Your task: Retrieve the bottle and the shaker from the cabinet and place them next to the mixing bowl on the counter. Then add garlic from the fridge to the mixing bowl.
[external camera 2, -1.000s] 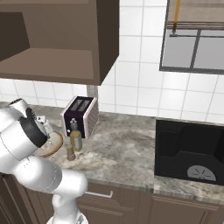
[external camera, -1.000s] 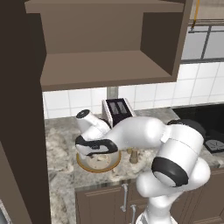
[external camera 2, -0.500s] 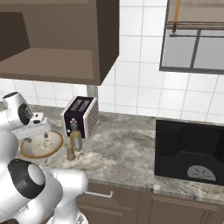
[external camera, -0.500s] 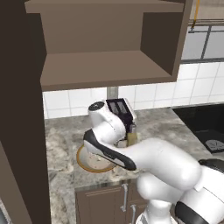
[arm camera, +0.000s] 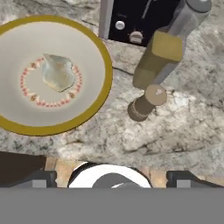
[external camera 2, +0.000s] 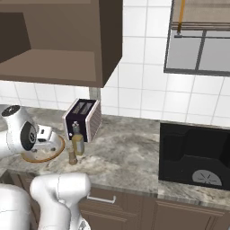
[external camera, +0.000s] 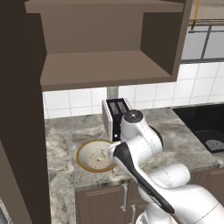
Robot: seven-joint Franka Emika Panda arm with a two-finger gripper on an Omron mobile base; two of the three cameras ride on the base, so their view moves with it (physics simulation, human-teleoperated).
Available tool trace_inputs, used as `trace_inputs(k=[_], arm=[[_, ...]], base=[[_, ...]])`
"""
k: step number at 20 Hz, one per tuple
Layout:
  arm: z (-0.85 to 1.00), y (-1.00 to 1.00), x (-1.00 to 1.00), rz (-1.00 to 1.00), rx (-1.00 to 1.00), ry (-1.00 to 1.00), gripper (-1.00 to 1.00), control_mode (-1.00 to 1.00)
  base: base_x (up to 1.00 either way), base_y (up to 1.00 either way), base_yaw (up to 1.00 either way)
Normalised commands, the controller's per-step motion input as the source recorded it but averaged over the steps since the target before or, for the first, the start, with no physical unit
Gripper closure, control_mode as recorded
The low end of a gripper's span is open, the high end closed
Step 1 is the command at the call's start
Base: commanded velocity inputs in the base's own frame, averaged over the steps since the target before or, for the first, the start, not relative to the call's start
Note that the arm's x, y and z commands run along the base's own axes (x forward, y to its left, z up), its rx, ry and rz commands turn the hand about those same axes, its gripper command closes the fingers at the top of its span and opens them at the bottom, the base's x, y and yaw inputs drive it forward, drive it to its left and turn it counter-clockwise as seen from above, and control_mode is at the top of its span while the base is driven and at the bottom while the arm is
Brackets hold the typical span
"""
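Since a second ago the white arm has swung up and back from over the bowl: its wrist, earlier low above the rim, now stands higher and nearer the base, while the things on the worktop have not shifted. The two-finger gripper (arm camera: 111, 177) hangs above the counter's front edge with its dark fingertips (arm camera: 38, 178) spread wide and nothing between them.

The wide shallow mixing bowl with a tan-orange rim and pale cream-grey inside (external camera: 85, 159) (external camera 2: 57, 149) (arm camera: 94, 52) sits on the grey-beige marbled stone counter (external camera: 61, 135) (external camera 2: 130, 152) (arm camera: 183, 127). A pale, lumpy garlic piece (arm camera: 57, 72) lies at the bowl's centre, inside a ring of small red dots.

Just beside the bowl, on its toaster side, stand the slim olive-yellow bottle with a narrow grey neck and cap (external camera 2: 77, 140) (arm camera: 164, 54) and the small brown shaker with a narrower top (external camera 2: 71, 156) (arm camera: 145, 103). Both are upright; the shaker stands just in front of the bottle, nearer the counter's edge, and whether the two touch cannot be told.

Behind the bottle, a boxy toaster with a black slotted top and pale sides (external camera: 114, 117) (external camera 2: 83, 119) (arm camera: 135, 19) stands against the white tiled wall.

Above, the dark brown wooden wall cabinet (external camera: 105, 65) (external camera 2: 67, 40) is open, its plain shelf bare. To the right, a black sink (external camera: 205, 127) (external camera 2: 195, 155) is set into the counter.
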Motion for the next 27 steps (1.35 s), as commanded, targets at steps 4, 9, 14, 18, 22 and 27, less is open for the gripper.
trace_inputs(k=[4, 9, 14, 18, 22, 27], arm=[[0.41, -0.75, -0.08, -0.21, 0.06, -0.06, -1.0, -1.0], [0.38, -0.81, -0.26, -0.23, 0.08, -0.01, -1.0, -1.0], [0.35, -0.78, -0.33, -0.24, 0.07, -0.01, -1.0, -1.0], [0.01, -0.66, -0.31, -0.17, 0.04, 0.0, -1.0, -1.0], [-0.03, -0.52, -0.48, -0.01, 0.1, 0.0, -1.0, -1.0], [-0.1, -0.44, -0.64, 0.0, 0.13, 0.0, -1.0, -1.0]], base=[[0.0, 0.0, 0.0], [0.0, 0.0, 0.0], [0.0, 0.0, 0.0], [0.0, 0.0, 0.0], [0.0, 0.0, 0.0], [0.0, 0.0, 0.0]])
